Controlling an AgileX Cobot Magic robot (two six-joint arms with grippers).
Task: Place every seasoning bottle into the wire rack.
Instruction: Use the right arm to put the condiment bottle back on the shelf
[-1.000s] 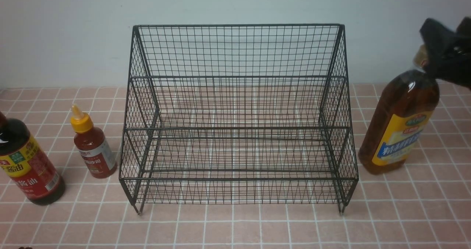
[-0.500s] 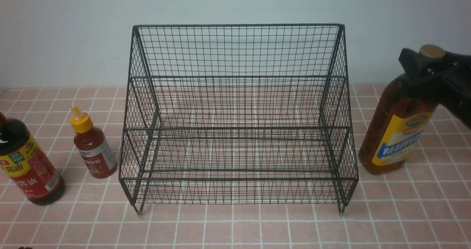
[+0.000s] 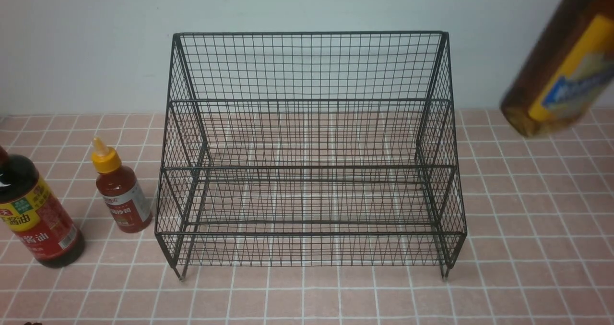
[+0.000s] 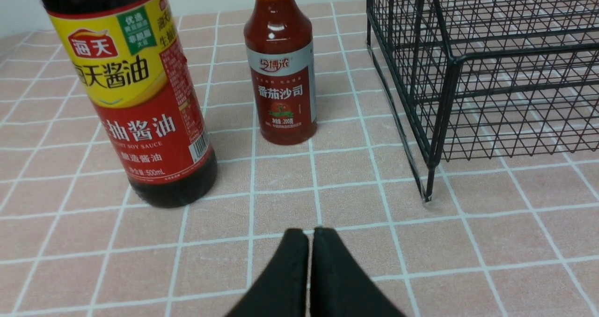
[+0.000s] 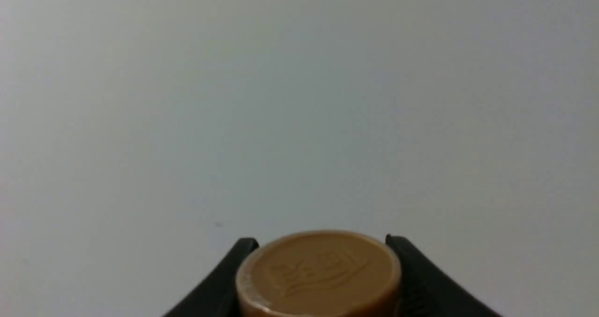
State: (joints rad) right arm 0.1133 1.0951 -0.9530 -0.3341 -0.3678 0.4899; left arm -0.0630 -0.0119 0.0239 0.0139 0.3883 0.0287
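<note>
Lifted clear of the worktop [image 3: 527, 267] since the earlier frames, the tall amber bottle [image 3: 559, 70] hangs tilted and motion-blurred beneath the right jaws, which are out of the front view. In the right wrist view its tan cap [image 5: 318, 275] sits between the two fingers [image 5: 217, 284], so these jaws grip the bottle by its top. The wire rack [image 3: 307, 66] stands below those jaws and to their left, with nothing yet in either tier. The left jaws are pressed together and hold nothing. Just ahead of them stand the soy-sauce bottle [image 4: 131, 97] and the small red bottle [image 4: 283, 73], side by side and apart.

Step in hand: transfer of the first bottle. The next move probably calls for carrying it leftward above the rack's rails, bringing it upright, and lowering its base onto a tier before release.
</note>
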